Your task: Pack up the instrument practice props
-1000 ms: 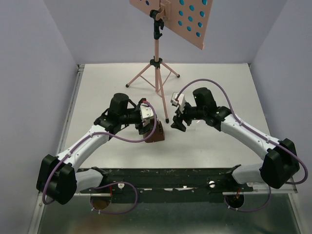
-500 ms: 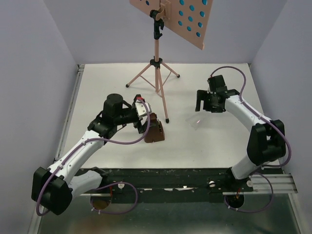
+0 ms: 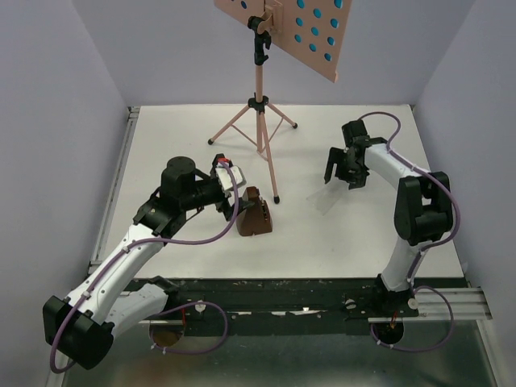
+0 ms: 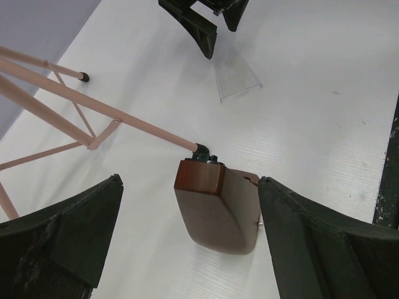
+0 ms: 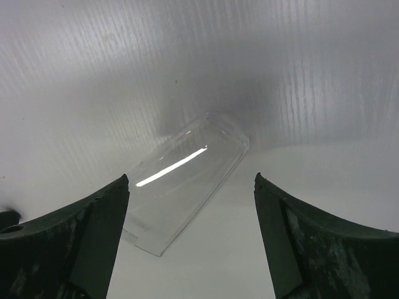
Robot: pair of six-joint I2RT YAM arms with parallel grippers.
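The small brown metronome (image 3: 255, 216) (image 4: 218, 208) stands uncovered on the white table, beside a foot of the salmon-pink music stand (image 3: 260, 97) (image 4: 124, 115). My left gripper (image 3: 228, 193) (image 4: 190, 179) is open, just left of the metronome, with its fingers apart from it on either side. The clear cover (image 3: 325, 201) (image 4: 237, 75) (image 5: 181, 187) lies flat on the table to the right. My right gripper (image 3: 342, 171) (image 5: 190, 177) hovers open over the cover without touching it. Blue shows through the holes of the stand's desk (image 3: 314, 32).
The stand's tripod legs (image 3: 242, 121) spread over the back middle of the table. Grey walls close in the left, back and right sides. A black rail (image 3: 266, 294) with the arm bases runs along the near edge.
The right arm swung from the centre to the right and back, leaving the clear cover lying on the table. The left gripper rose a little beside the metronome and opened wider.
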